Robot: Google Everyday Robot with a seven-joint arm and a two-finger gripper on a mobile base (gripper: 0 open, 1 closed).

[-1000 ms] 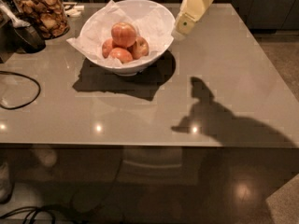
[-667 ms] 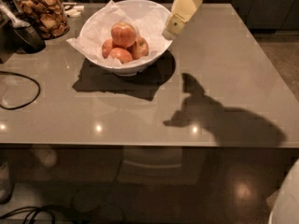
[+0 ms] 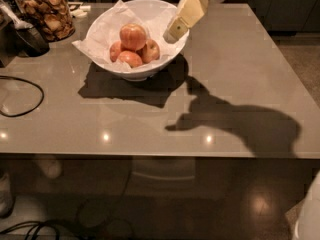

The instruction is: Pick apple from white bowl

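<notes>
The white bowl [image 3: 172, 54], lined with crinkled white paper, stands at the back left of the grey table. The apple [image 3: 133, 36], red-orange with a pale blush, lies on top of three smaller, redder apples [image 3: 130, 58] inside it. My gripper [image 3: 176, 30] comes down from the top right and hangs over the bowl's right rim, to the right of the apple and apart from it. It holds nothing.
A glass jar of brown snacks [image 3: 46, 13] stands at the back left beside a dark device [image 3: 26, 36]. A black cable [image 3: 22, 96] loops on the table's left side. The table's front edge [image 3: 150, 156] runs across the lower middle; floor and cables lie below.
My gripper has moved left and down, from beside the bowl's right side to over its right rim. Its shadow on the table has shifted left too. The apples have not moved.
</notes>
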